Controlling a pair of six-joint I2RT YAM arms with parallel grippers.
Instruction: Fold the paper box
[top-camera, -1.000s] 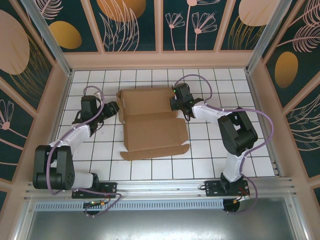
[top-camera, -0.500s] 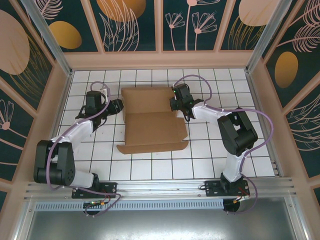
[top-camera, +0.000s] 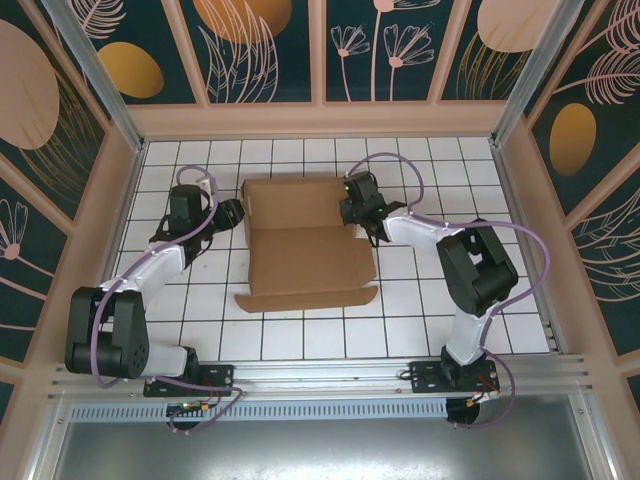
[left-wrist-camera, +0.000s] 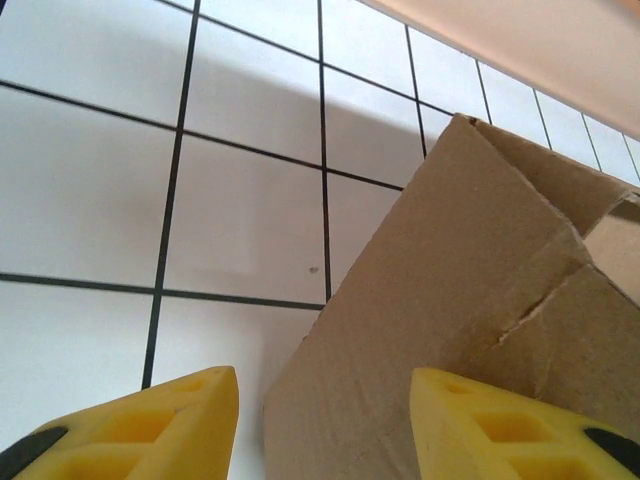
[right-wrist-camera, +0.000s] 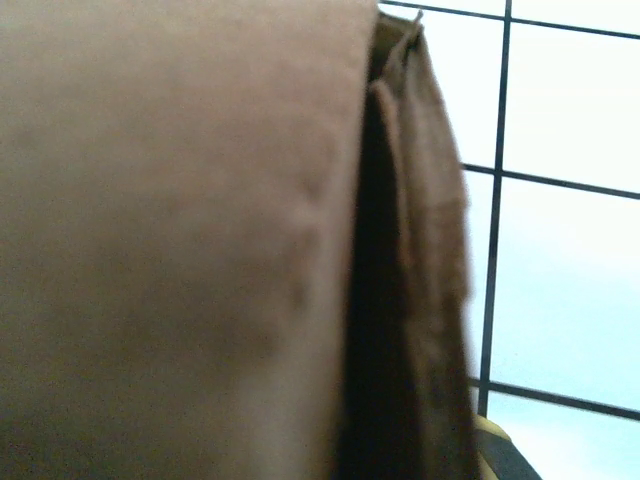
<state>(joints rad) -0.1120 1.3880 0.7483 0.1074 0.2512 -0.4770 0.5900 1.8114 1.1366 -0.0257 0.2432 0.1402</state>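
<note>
The paper box (top-camera: 305, 255) lies mid-table as a brown cardboard sheet, partly folded, with a loose flap along its near edge. My left gripper (top-camera: 236, 213) is at the box's far left corner. In the left wrist view its yellow fingers (left-wrist-camera: 170, 425) stand apart, open, and a raised cardboard wall (left-wrist-camera: 470, 300) reaches in between them, next to the right finger. My right gripper (top-camera: 349, 210) is at the box's far right edge. In the right wrist view doubled cardboard (right-wrist-camera: 180, 240) runs down into the jaws, which are shut on it, and one fingertip (right-wrist-camera: 500, 455) shows beside it.
The floor is white tile (top-camera: 450, 170) with black lines. Wooden walls (top-camera: 320, 120) close in the back and both sides. A metal rail (top-camera: 320, 375) with the arm bases runs along the near edge. Bare tiles lie right of and in front of the box.
My left gripper has stayed at the box's far left corner. The box's near flap has swung slightly left and lies straighter. The right gripper has stayed put.
</note>
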